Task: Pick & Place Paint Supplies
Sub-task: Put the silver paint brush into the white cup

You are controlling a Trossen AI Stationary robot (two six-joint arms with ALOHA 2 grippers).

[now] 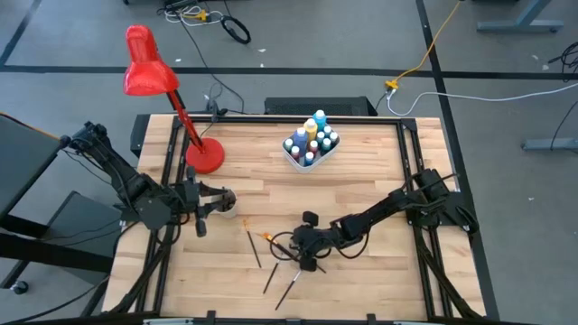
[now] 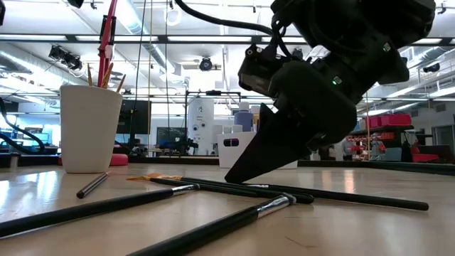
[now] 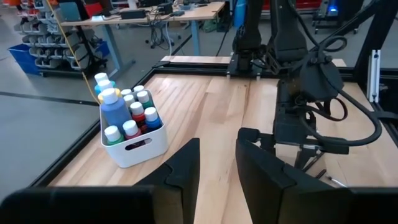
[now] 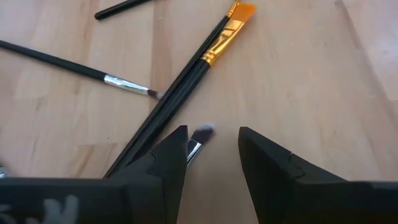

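Note:
Several thin dark-handled paintbrushes [image 1: 256, 249] lie flat on the wooden table near its front; one has orange bristles [image 4: 241, 11]. My right gripper [image 4: 213, 155] is open, slanting down, with its tips low among them [image 2: 234, 178]. A small brush's bristle end [image 4: 203, 132] lies just inside one finger. My left gripper [image 3: 217, 168] is open and holds nothing; it hovers at the table's left by the beige cup [image 2: 90, 128], which has brushes standing in it. Paint bottles [image 3: 124, 112] stand upright in the white tray [image 3: 140, 149]. My right gripper comes slanting down from the table's right. One finger [image 4: 168, 158] stands over the metal collar of a small brush [image 4: 194, 148], which lies flat on the table. Whether the finger touches that brush, I cannot tell.
A red desk lamp [image 1: 149, 72] stands on its round base [image 1: 205, 155] at the far left. The tray of bottles [image 1: 312, 144] sits at the far middle. Bare wood lies between the tray and the brushes and toward the right edge.

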